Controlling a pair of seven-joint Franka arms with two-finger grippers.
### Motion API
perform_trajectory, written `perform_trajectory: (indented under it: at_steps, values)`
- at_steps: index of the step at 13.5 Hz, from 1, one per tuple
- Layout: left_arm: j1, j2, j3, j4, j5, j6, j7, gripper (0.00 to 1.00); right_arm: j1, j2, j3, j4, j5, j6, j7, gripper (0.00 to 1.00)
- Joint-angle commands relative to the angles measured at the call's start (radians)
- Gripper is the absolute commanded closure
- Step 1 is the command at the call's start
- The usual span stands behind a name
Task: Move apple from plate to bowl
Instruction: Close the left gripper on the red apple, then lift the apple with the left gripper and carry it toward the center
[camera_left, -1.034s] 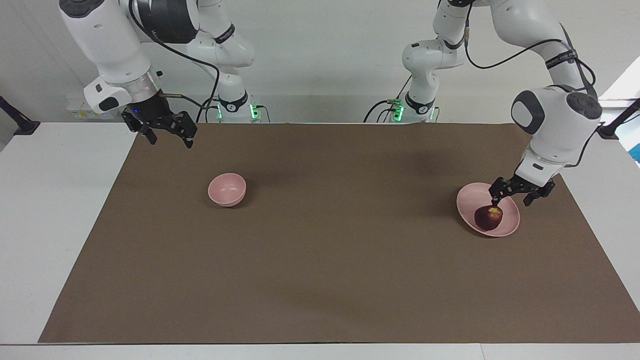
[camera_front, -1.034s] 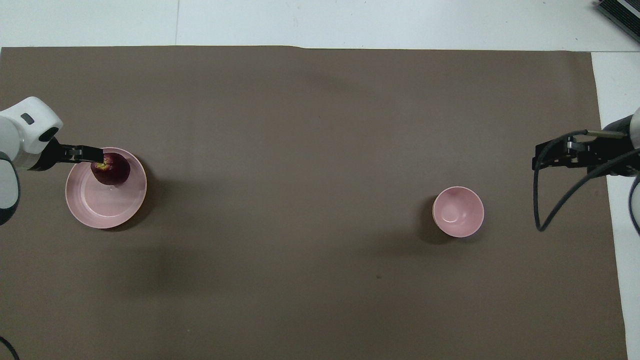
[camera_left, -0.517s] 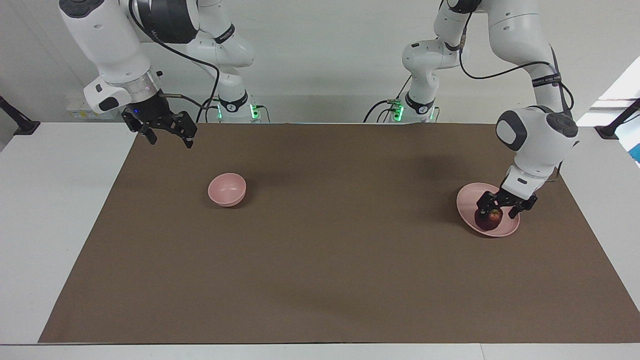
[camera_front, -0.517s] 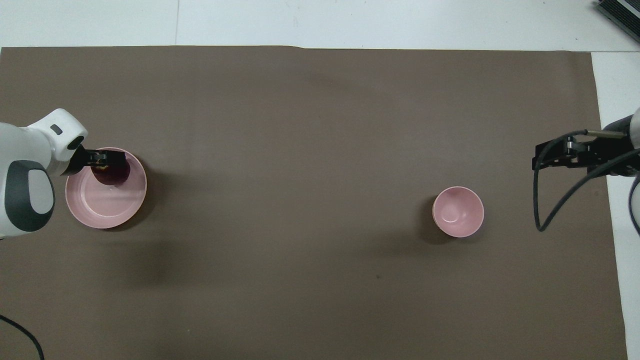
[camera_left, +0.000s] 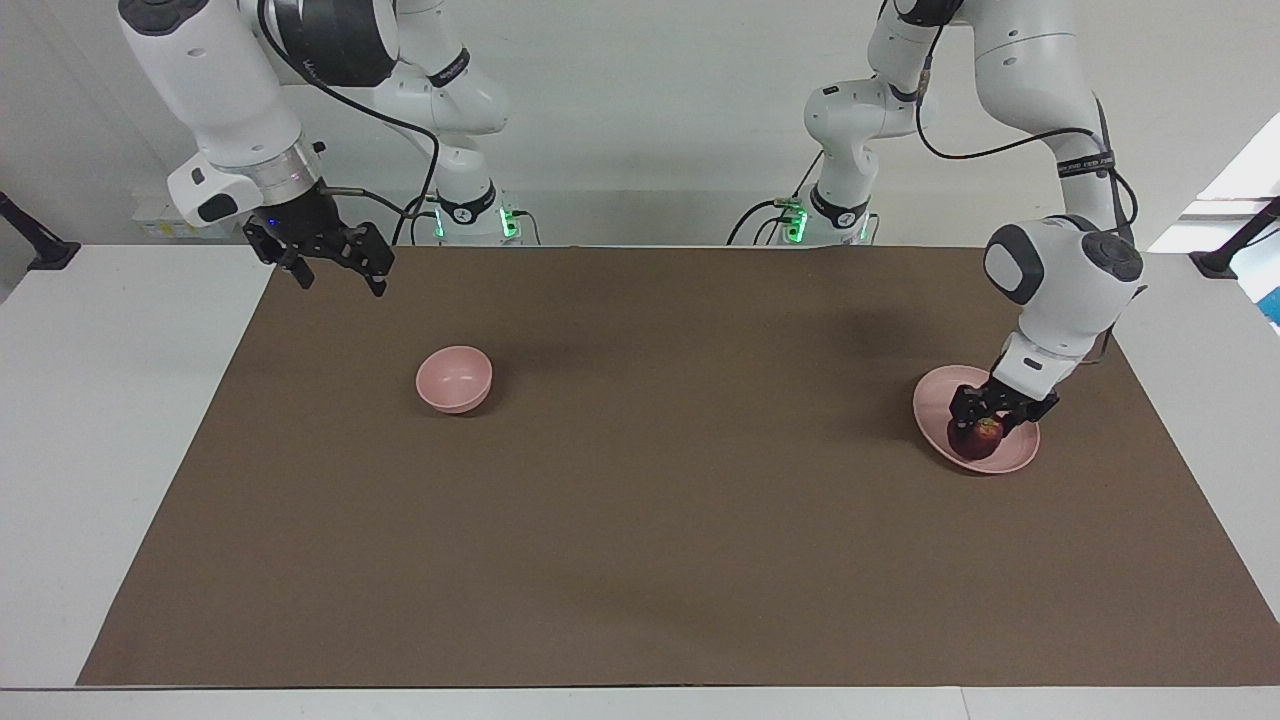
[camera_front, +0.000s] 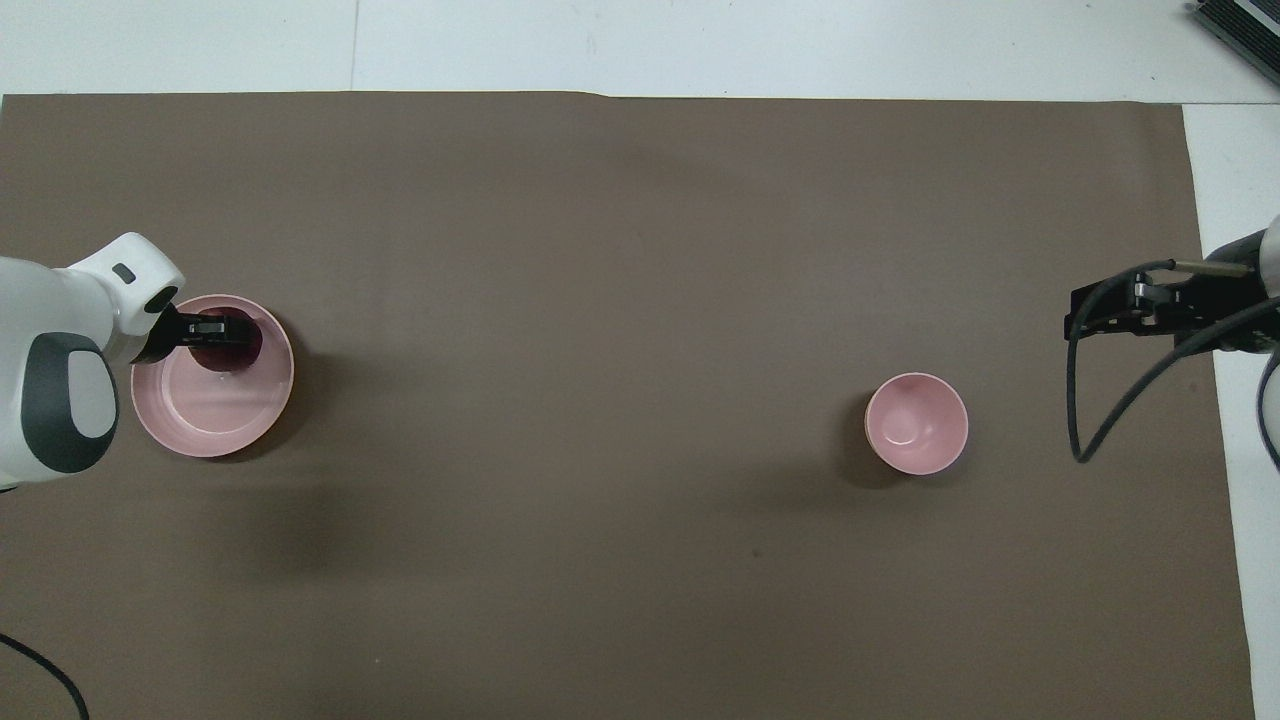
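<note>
The dark red apple (camera_left: 981, 437) lies on the pale pink plate (camera_left: 934, 396) toward the left arm's end of the table. My left gripper (camera_left: 988, 418) is down on the plate, open, with one finger on each side of the apple. In the overhead view the left gripper (camera_front: 214, 328) covers most of the apple (camera_front: 247, 346) on the plate (camera_front: 210, 425). The small pink bowl (camera_left: 454, 379) stands empty toward the right arm's end; it also shows in the overhead view (camera_front: 916, 423). My right gripper (camera_left: 336, 270) waits open and empty, raised over the mat's edge, also in the overhead view (camera_front: 1073, 318).
A brown mat (camera_left: 640, 480) covers most of the white table (camera_left: 110, 420). Nothing else stands on the mat between the plate and the bowl.
My left gripper has come down from above the apple with its fingers around it. The right arm has not moved.
</note>
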Motion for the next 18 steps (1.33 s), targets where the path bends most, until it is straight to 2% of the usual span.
perform_trajectory:
  at_steps: [1,4,7,8,10,13,16,18]
  values:
    - [-0.007,-0.019,0.012,-0.026,-0.008,0.028,0.023,1.00,-0.012,-0.005,0.004,0.000,0.016,-0.005,-0.011,0.00]
    - [0.002,-0.028,0.010,0.032,-0.008,0.005,0.053,1.00,-0.013,-0.005,0.004,0.001,0.016,-0.005,-0.011,0.00]
    - [-0.013,-0.080,-0.002,0.089,-0.019,-0.119,0.043,1.00,-0.012,-0.005,0.004,0.000,0.015,-0.005,-0.011,0.00]
    - [-0.016,-0.099,-0.010,0.104,-0.062,-0.169,0.043,1.00,-0.012,-0.005,0.004,0.000,0.015,-0.005,-0.011,0.00]
    - [-0.018,-0.131,-0.054,0.129,-0.251,-0.207,0.027,1.00,-0.012,-0.005,0.004,0.000,0.016,-0.005,-0.011,0.00]
    - [-0.025,-0.136,-0.138,0.127,-0.329,-0.193,-0.109,1.00,-0.012,-0.005,0.004,0.000,0.016,-0.005,-0.011,0.00]
    - [-0.037,-0.145,-0.218,0.114,-0.546,-0.150,-0.138,1.00,-0.012,-0.005,0.004,0.001,0.016,-0.005,-0.011,0.00]
    - [-0.039,-0.166,-0.267,0.114,-0.610,-0.148,-0.184,1.00,-0.012,-0.005,0.004,0.000,0.015,-0.005,-0.011,0.00]
